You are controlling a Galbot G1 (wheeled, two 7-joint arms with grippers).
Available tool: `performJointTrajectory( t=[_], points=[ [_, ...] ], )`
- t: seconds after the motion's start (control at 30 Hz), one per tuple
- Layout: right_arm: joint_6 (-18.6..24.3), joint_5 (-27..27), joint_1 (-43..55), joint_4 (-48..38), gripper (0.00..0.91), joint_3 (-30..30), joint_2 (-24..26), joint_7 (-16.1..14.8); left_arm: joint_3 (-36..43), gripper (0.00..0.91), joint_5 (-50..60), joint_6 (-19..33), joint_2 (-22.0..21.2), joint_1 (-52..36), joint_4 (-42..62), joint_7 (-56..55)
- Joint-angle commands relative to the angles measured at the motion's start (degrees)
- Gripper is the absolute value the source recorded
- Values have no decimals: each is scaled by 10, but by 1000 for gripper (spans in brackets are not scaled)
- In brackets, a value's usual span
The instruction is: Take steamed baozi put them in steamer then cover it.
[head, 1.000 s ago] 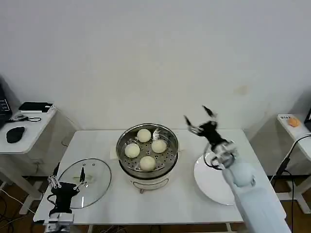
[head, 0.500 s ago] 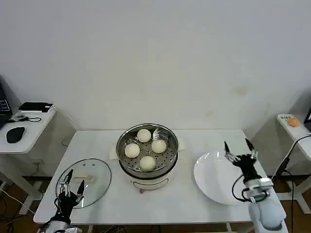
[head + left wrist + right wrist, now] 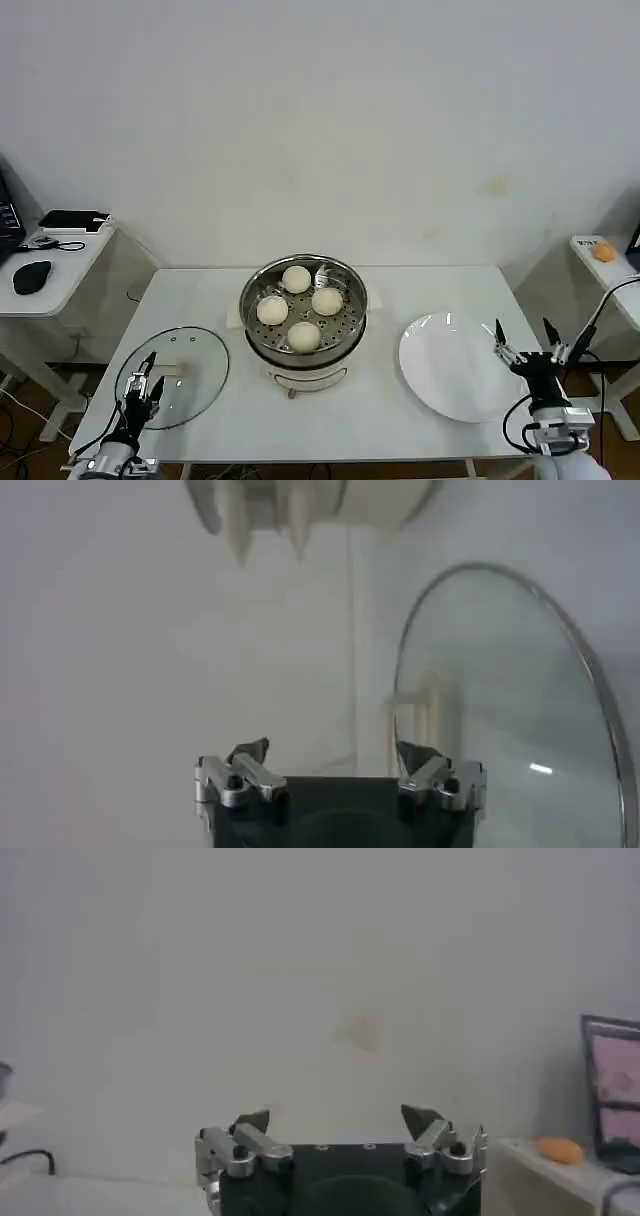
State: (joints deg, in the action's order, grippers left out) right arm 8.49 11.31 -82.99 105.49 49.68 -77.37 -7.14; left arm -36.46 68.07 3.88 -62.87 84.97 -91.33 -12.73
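Observation:
The steamer [image 3: 303, 352] stands at the middle of the table, uncovered, with several cream-white baozi [image 3: 296, 279] on its perforated tray. The cover [image 3: 190, 372], a glass lid with a pale handle, lies flat on the table to the steamer's left. In the left wrist view the cover [image 3: 500, 710] is close ahead and the steamer base [image 3: 310, 500] farther off. My left gripper [image 3: 148, 380] hangs open at the cover's near edge, and its jaws [image 3: 333, 752] hold nothing. My right gripper [image 3: 522, 335] is open and empty at the table's front right, beside the plate; it [image 3: 335, 1118] faces the wall.
A flat white plate [image 3: 450, 365] lies to the right of the steamer. A side table [image 3: 50, 262] with dark items stands at the left. Another at the right holds an orange object [image 3: 604, 252]. A white wall runs behind the table.
The right arm has swung back from beside the steamer, over the plate, down to the front right corner. The left gripper has sunk lower at the cover's near edge.

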Motion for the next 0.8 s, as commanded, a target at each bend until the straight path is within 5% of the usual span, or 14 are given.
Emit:
performJointTrajectory(
  t=[0.03,0.67,0.7,0.73,0.8],
  points=[
    [6,-5,-40,18,907,25,-17,3,15,907,36,-2,22,-61,57,7],
    [14,-19,-54,7,907,33,-32,2,76,907,26,-3,31,-169,148,21],
    [14,-19,-54,7,907,34,-33,3,79,373,26,-2,31,-171,151,22],
    [14,-20,-55,8,907,34,-34,3,79,30,25,-2,30,-171,152,21],
    [14,-19,-55,9,907,35,-34,3,81,0,22,-1,29,-170,151,19]
  ],
)
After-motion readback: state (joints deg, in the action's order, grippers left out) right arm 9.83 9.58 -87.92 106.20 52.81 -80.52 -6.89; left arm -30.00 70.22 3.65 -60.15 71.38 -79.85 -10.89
